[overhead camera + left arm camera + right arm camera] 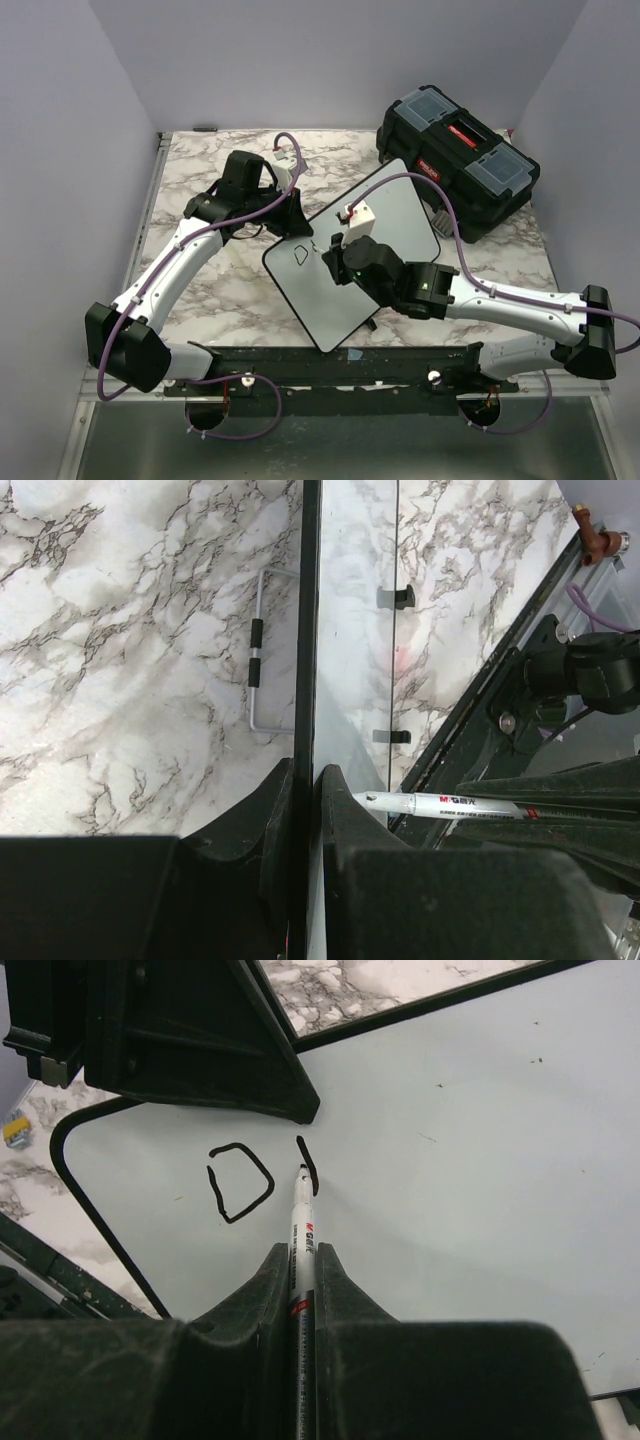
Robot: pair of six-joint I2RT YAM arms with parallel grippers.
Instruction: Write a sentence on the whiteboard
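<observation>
The whiteboard lies slanted across the middle of the marble table. My left gripper is shut on its far-left black rim, one finger on each face. My right gripper is shut on a white marker. The marker's tip is just off the board. Of the sentence, a black "D" and a short upright stroke beside the tip show. In the left wrist view the marker reaches in from the right, right up to my left gripper.
A black toolbox with a red latch stands at the back right, close to the board's far corner. A bent wire bracket with black sleeves lies on the table beside the board's rim. A black rail runs along the near edge.
</observation>
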